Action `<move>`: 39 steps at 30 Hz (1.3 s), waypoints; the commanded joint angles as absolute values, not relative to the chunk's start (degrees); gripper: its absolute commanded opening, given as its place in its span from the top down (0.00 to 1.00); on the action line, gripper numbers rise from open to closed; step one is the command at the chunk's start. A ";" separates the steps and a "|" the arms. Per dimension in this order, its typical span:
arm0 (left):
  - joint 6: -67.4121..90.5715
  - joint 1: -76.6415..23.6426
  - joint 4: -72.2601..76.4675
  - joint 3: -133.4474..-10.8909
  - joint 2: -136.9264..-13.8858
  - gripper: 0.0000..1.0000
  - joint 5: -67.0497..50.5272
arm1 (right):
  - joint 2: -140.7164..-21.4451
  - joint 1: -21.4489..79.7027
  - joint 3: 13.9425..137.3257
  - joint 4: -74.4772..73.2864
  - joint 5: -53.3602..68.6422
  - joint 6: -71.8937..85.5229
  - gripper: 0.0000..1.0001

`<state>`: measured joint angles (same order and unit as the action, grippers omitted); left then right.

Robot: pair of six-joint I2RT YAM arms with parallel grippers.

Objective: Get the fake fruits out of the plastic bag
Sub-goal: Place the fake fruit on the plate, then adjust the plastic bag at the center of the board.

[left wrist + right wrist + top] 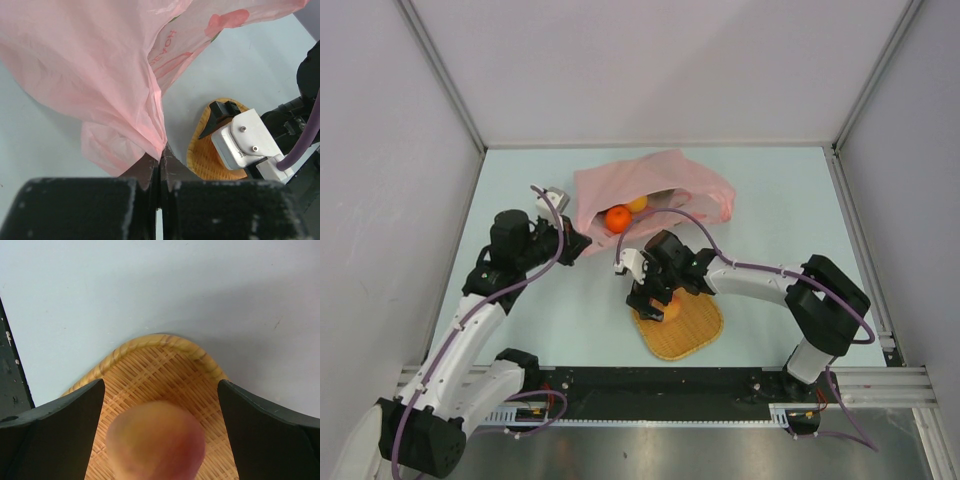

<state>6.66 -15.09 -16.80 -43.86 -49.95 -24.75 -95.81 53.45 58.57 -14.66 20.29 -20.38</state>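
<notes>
Fake fruits split two ways: peach sits on the woven mat, right between the right fingers, which are spread wide with a gap on each side of it, not touching it. Peach is blurry, close to the lens, orange-yellow with a red blush. Mat's curved rim is just ahead of those fingers, bare desk beyond. Plastic bag, thin pink, with faint printed marks, is pinched in the left fingers; they are pressed together on a bunched edge of film, and the rest of the bag spreads up and away from them. From above, the bag lies ahead of both sets of fingers, mouth facing the arms. An orange and a yellow fruit show in the opening, touching each other, just ahead and to the right of the left fingers. Mat is near the right of the left fingers, apart from the bag. Can't tell if more fruit is deeper in the bag.
</notes>
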 commanded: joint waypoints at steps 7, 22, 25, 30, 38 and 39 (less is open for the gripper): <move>7.65 -13.71 -14.33 -42.98 -47.55 1.00 -26.63 | -95.63 54.23 58.97 -12.30 19.51 -20.30 0.00; 8.44 -13.27 -15.03 -44.20 -49.74 1.00 -27.42 | -91.14 50.98 70.39 -13.27 14.33 -8.02 0.06; 8.09 -13.27 -15.82 -45.78 -50.71 1.00 -27.34 | -91.93 47.21 74.17 -11.78 14.06 -4.41 0.10; 5.63 -13.27 -18.10 -50.26 -54.22 1.00 -27.60 | -95.96 42.81 77.42 -6.60 12.14 -3.60 0.21; 2.47 -11.07 -22.05 -59.93 -61.96 1.00 -33.83 | -111.16 36.14 90.42 -2.91 6.25 -6.42 0.33; 1.85 -10.99 -22.15 -60.64 -63.01 1.00 -34.45 | -112.66 35.25 91.92 -2.47 5.37 -5.11 0.33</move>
<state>5.30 -11.88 -20.34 -55.88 -60.49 -29.87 -106.19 38.50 84.64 -6.37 10.20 -6.15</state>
